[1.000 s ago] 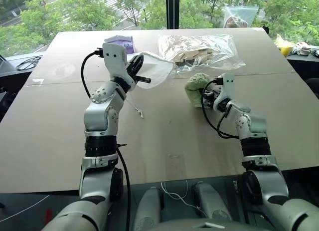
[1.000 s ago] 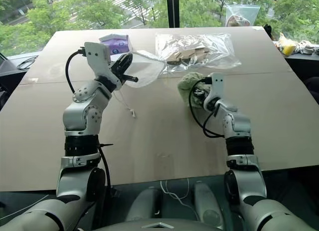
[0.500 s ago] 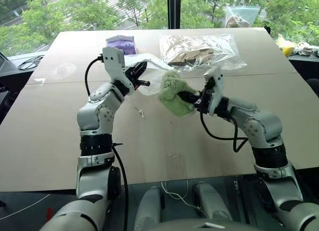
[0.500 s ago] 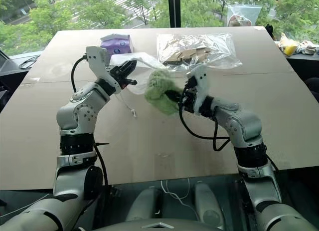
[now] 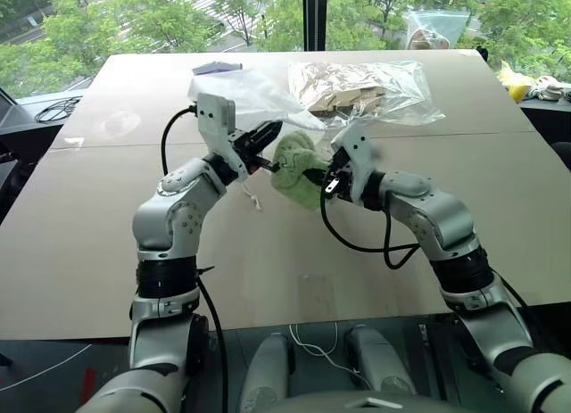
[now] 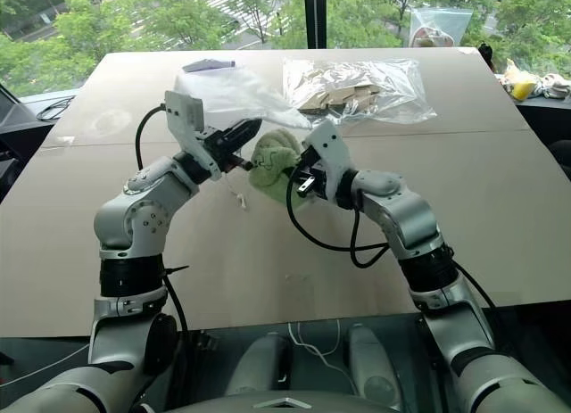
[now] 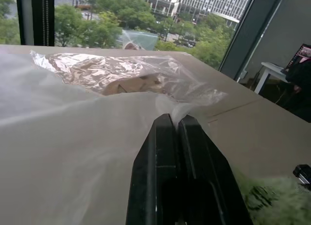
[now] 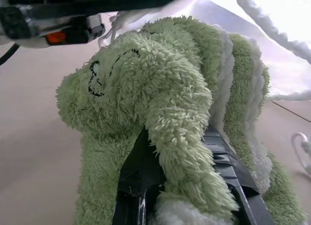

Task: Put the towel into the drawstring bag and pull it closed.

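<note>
While the left gripper (image 5: 270, 132) pinches the translucent white drawstring bag's (image 5: 245, 87) rim, the right gripper (image 5: 314, 174) clamps the fluffy pale green towel (image 5: 299, 163) just beside it — bare tabletop (image 5: 107, 226) below.

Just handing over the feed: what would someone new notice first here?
The two arms meeting above the middle of the table: the right pincer grips the fluffy green towel, held up right at the left pincer. The left pincer is shut on the translucent drawstring bag, which hangs lifted above the tabletop. Behind them, near the far edge, lies a clear plastic bag of brown pieces.
</note>
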Tool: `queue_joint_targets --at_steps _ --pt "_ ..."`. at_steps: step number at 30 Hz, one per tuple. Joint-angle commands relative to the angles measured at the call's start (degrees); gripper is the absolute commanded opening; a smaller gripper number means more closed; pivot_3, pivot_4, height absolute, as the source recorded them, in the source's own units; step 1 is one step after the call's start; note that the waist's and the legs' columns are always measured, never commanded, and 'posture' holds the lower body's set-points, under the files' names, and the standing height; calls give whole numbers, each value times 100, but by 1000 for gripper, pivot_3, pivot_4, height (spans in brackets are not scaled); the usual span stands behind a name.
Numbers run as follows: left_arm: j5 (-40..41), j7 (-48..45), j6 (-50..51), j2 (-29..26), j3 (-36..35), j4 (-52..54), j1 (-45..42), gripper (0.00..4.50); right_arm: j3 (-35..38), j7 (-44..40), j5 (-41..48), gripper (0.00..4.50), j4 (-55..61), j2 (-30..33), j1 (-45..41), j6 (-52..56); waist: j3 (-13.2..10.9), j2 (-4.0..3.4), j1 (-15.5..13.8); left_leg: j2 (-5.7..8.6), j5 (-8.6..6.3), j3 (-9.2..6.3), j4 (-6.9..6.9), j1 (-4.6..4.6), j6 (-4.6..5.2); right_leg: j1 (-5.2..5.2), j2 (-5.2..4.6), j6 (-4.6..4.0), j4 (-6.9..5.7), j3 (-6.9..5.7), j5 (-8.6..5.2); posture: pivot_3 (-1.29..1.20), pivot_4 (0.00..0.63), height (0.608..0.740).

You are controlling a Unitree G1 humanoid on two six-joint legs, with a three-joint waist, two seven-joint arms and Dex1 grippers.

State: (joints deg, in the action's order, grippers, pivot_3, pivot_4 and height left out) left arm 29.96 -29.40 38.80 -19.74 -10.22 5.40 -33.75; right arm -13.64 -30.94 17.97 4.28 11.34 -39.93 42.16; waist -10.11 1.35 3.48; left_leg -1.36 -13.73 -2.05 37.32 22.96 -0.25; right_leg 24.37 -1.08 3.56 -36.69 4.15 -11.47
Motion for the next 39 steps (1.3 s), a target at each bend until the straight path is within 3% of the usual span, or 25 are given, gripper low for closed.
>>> queue_joint_targets --at_steps 1,7,11,17,21,25,31,39 --pt "170 -106 45 -57 66 383 11 0 142 396 -242 105 -40 -163 -294 -130 0 0 -2 0 0 -1 0 0 0 0 1 0 0 0 0 0 150 740" --pt "258 -145 103 -71 107 412 35 0 499 882 -562 105 -614 -164 -546 -309 0 0 -19 0 0 1 1 0 0 2 0 -1 -1 0 0 0 150 740" --pt "329 -217 133 -35 204 429 16 0 149 600 -479 105 -254 -327 -417 -119 0 0 5 0 0 3 -6 10 0 14 0 -3 0 2 1 0 150 740" --pt "369 -207 158 88 220 383 -23 0 1207 1773 -39 105 -567 -1615 -556 -1 0 -1 27 -3 0 -1 -12 20 0 37 4 -5 -12 3 1 0 150 740" --pt "452 -132 232 246 267 478 28 0 1229 1947 277 105 -467 -2399 -294 -8 0 -1 -4 -2 1 0 1 33 -1 38 1 -4 -8 2 2 0 150 740" --pt "706 158 416 519 90 590 93 0 3104 3935 1846 105 -1164 -3548 -733 -827 0 -1 -96 3 1 -9 8 51 -1 43 -9 -4 -1 -8 2 0 150 740" --pt "818 283 456 679 169 590 16 0 3317 4849 3590 105 -1468 -3648 -948 -1151 -3 -5 0 4 1 -1 5 79 0 79 -8 -5 -9 -2 3 0 150 740" --pt "682 491 185 1229 457 210 -301 0 2374 5045 3894 105 -1503 -3237 -819 -1253 -4 -7 43 1 1 -3 7 82 1 82 0 -5 -12 -3 3 0 150 740"
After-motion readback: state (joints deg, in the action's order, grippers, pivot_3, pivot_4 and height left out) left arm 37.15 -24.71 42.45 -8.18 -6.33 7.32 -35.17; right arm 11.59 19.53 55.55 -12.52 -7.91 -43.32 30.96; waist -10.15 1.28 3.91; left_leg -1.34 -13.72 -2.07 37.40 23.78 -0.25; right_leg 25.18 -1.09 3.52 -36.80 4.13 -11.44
